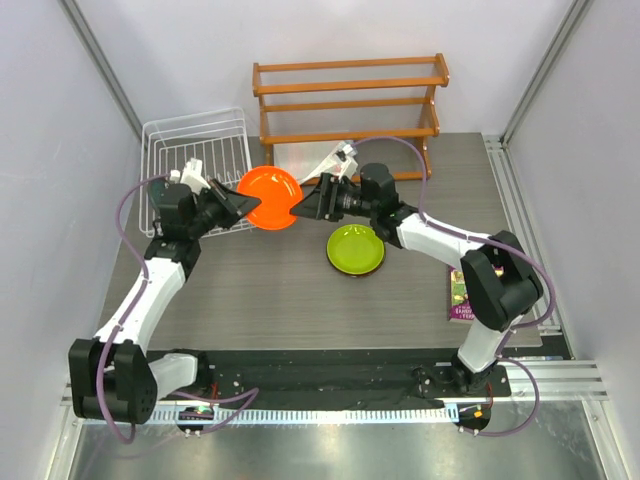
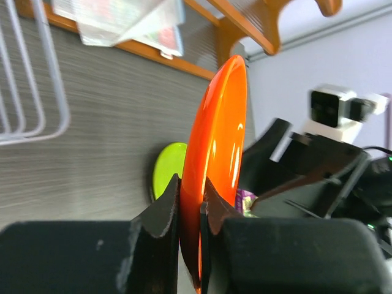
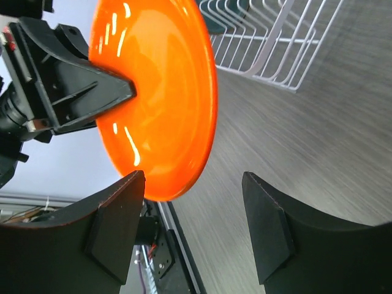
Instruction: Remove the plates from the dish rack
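Orange plate (image 1: 270, 197) held off the table (image 1: 300, 300) beside the white dish rack (image 1: 195, 160) at the far-left corner.
The plate's face is turned upward and it reaches out rightward from the left gripper (image 2: 190, 196), which is clamped on its rim. The lime green plate (image 1: 356, 249) lies flat mid-table. The right gripper (image 3: 193, 208) gapes wide at the orange plate's opposite edge, gripping nothing.

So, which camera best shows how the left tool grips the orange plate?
Left wrist view: the left tool pinches the orange plate at its rim. The top view shows this small; the right wrist view shows one finger only.
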Controlling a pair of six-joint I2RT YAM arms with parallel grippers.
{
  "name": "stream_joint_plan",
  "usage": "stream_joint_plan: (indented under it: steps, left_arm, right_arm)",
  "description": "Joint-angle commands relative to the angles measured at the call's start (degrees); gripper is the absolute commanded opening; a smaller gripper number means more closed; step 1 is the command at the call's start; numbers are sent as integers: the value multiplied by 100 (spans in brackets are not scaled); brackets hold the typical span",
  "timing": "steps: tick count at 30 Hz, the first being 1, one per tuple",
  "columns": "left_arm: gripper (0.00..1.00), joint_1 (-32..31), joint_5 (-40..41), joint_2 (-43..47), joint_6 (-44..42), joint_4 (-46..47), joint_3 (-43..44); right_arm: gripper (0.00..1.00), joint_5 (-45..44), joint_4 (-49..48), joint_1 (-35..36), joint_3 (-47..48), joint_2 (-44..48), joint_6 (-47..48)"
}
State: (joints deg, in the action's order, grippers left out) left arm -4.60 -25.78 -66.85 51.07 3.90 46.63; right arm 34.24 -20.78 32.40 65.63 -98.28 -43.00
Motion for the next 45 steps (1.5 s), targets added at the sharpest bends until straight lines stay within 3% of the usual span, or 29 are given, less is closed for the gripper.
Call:
stream_joint_plan:
  steps: [1, 4, 8, 14, 19, 21, 22, 23, 24, 25, 27, 28, 29, 33, 39, 45]
  left_arm:
    - [0, -137, -208, 278, 360, 779, -110]
    - [0, -225, -164, 365, 325, 761, -172]
    - [0, -234, -190, 348, 290, 735, -225]
    - [0, -261, -357, 172, 316, 823, -225]
    - [0, -278, -480, 50, 325, 945, -225]
    - [1, -278, -594, -47, 325, 963, -225]
    - [7, -287, -604, -56, 316, 1024, -251]
    - [32, -287, -612, -65, 307, 1034, -268]
    - [42, -287, -551, -56, 290, 1025, -277]
    - [43, -278, -533, -39, 246, 1016, -312]
    - [65, -287, -280, 5, 1, 789, -278]
    - [87, -278, -157, 31, -105, 614, -199]
    - [97, -278, -51, 49, -219, 316, -129]
    - [99, -278, 862, 198, -1079, -677, 258]
    - [99, -278, 3094, 366, -2021, -1743, 1039]
    - [99, -278, 4781, 120, -2452, -2359, 1480]
  right_arm:
    - [70, 206, -787, 73, 12, -86, -314]
    - [67, 259, -919, 73, 20, -191, -393]
    - [51, 285, -1165, 73, -85, -244, -428]
    - [45, 390, -1394, 64, -67, -376, -419]
    - [10, 426, -1411, -14, -85, -394, -341]
    - [1, 364, -1377, -93, -155, -359, -340]
    - [1, 347, -1368, -198, -190, -332, -340]
    - [1, 303, -1342, -260, -234, -306, -349]
    - [1, 285, -1307, -330, -348, -184, -349]
    - [1, 242, -1254, -409, -418, -104, -323]
    - [1, 58, -835, -638, -585, 184, -95]
    - [1, -13, -614, -708, -629, 317, 36]
    - [1, -75, -377, -866, -700, 414, 151]
    - [1, -758, 1228, -1139, -805, 1029, 1089]
    - [2, -1717, 2944, -1263, -973, 1742, 1795]
    - [2, -2316, 3554, -1272, -1200, 1926, 1989]
